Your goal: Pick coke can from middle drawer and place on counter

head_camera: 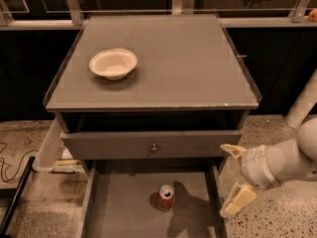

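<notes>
The coke can [165,197], red with a silver top, stands upright on the bare floor of the open middle drawer [124,212], near its middle. My gripper [233,177] is to the right of the drawer, just outside its right wall, level with the can. Its two cream fingers [238,199] are spread apart and hold nothing. The counter [188,68] is the grey cabinet top above.
A cream-white bowl [113,63] sits on the counter's left part. The upper drawer with a small metal knob [154,147] stands slightly open above the middle drawer. A clear plastic bin [49,150] and black cables [7,170] lie on the floor at left.
</notes>
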You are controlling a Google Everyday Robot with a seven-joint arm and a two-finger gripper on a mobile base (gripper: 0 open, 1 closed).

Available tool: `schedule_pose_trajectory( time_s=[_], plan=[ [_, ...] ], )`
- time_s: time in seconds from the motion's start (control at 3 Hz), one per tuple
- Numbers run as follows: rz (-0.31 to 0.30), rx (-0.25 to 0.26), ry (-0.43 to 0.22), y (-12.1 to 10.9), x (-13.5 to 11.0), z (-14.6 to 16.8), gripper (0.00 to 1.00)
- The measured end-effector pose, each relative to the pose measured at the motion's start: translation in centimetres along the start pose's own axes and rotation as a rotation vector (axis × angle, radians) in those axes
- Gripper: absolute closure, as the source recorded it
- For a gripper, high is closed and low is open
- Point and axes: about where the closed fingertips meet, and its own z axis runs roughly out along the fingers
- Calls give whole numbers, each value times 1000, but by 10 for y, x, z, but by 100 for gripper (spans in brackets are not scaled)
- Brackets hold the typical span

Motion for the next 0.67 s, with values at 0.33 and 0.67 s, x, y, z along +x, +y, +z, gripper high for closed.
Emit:
schedule_pose_trajectory(
  time_s=[0.33, 0.67],
  plan=[
    [17, 28, -55, -9, 34, 48, 0],
    [33, 62, -77, -11, 66, 91, 0]
  ],
)
